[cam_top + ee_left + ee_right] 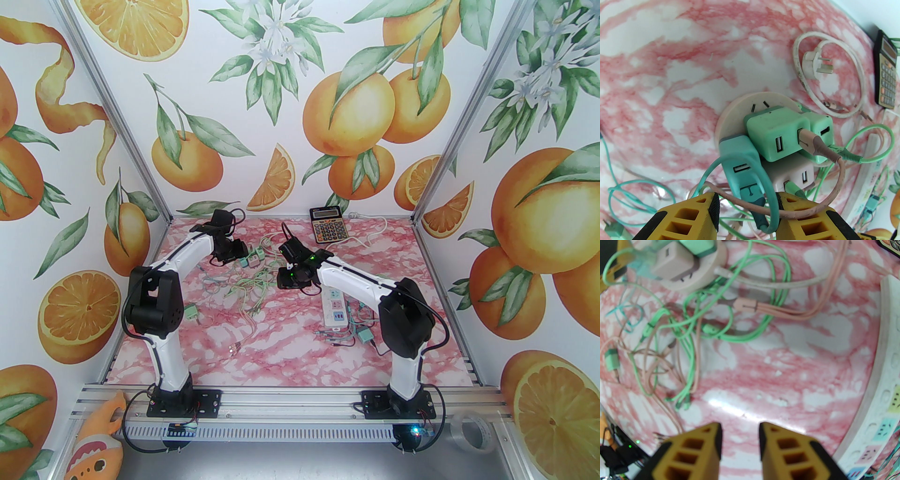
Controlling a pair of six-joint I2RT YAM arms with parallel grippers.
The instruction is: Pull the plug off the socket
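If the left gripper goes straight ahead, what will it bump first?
Probably the pink cable crossing right in front of the left gripper, then the teal charger; depth is hard to judge.

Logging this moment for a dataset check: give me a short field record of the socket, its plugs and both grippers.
socket: round socket, lying on the table
plugs on it: teal plug, mint plug, second mint plug, pale pink plug
left gripper: open, fingers either side of the teal plug's cable end
right gripper: open, over bare table, holding nothing
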